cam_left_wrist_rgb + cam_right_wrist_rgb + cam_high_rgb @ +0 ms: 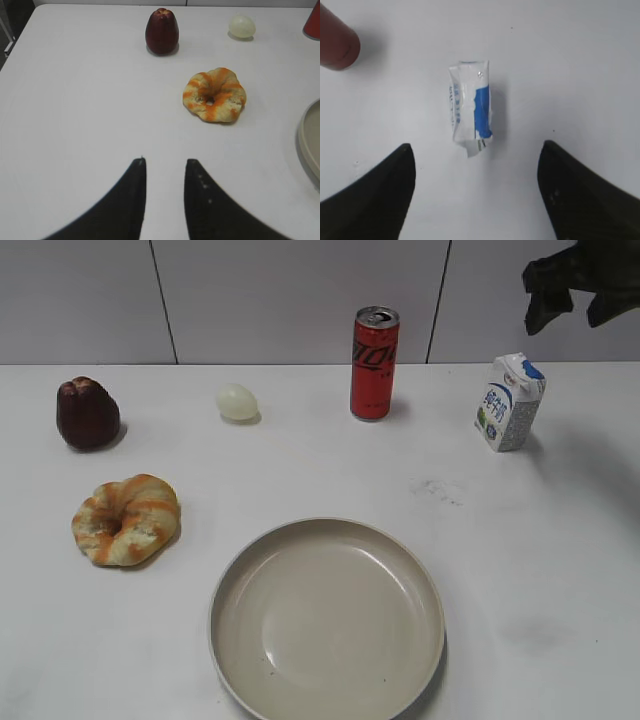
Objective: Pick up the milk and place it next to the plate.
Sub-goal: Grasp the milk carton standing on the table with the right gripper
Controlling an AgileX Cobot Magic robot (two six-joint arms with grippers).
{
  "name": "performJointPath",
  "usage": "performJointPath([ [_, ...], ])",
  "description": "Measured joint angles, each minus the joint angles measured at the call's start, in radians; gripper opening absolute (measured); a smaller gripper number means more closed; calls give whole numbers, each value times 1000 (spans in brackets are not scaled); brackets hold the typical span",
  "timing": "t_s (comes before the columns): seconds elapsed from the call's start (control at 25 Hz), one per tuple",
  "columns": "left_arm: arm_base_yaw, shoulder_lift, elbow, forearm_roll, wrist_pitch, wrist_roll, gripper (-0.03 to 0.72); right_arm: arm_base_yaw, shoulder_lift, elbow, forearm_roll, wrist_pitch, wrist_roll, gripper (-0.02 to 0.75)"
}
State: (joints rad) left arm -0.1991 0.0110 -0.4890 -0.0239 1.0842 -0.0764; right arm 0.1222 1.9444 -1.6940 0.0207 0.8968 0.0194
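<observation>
One milk (pixel 470 107) stands upright on your table (pixel 300 460) | right claw (pixel 475 150) hangs directly above it, spread wide, empty | left claw (pixel 165 167) nearly closed, empty | plate (pixel 326 620) well apart

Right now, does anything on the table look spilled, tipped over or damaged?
Nothing stands out. The milk and red can stand upright, the plate is bare, and there's only a faint grey smudge on the table.
</observation>
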Motion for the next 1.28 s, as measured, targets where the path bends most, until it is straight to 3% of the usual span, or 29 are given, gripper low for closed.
performJointPath([
  [0.2, 0, 0, 0, 0, 0, 0, 209, 0, 162, -159, 2, 51, 0, 573],
  [0.48, 0, 0, 0, 0, 0, 0, 209, 0, 277, -181, 3, 54, 0, 562],
  [0.92, 0, 0, 0, 0, 0, 0, 209, 1, 339, -183, -5, 17, -32, 272],
  [1.12, 0, 0, 0, 0, 0, 0, 209, 10, 339, -224, 2, 69, -146, 273],
  [1.28, 0, 0, 0, 0, 0, 0, 209, 29, 308, -287, 147, 129, -317, 272],
])
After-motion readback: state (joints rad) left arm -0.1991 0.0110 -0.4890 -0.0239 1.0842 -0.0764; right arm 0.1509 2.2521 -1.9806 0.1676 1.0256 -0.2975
